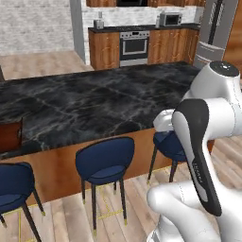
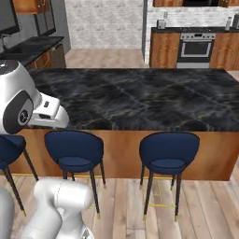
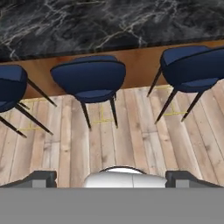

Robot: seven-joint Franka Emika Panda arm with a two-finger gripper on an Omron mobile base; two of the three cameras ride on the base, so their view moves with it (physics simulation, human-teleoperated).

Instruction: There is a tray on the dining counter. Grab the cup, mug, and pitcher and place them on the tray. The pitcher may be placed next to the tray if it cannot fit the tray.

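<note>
The dining counter (image 1: 94,101) is a broad black marble top with a brown wood front, also seen across the right base view (image 2: 140,95) and along the top of the hand view (image 3: 109,22). A dark reddish-brown tray (image 1: 10,134) sits at the counter's near left edge, cut off by the frame. My gripper (image 3: 116,179) is open, its two dark fingertips (image 3: 43,178) wide apart with nothing between them. It hangs in front of the counter, looking down at the stools and floor. The cup, mug and pitcher are out of view.
Blue stools (image 1: 105,163) (image 2: 169,154) (image 3: 89,78) stand in a row along the counter's front on a wood floor (image 3: 131,140). Behind the counter are an oven (image 1: 134,46), wood cabinets and a steel fridge (image 1: 212,33).
</note>
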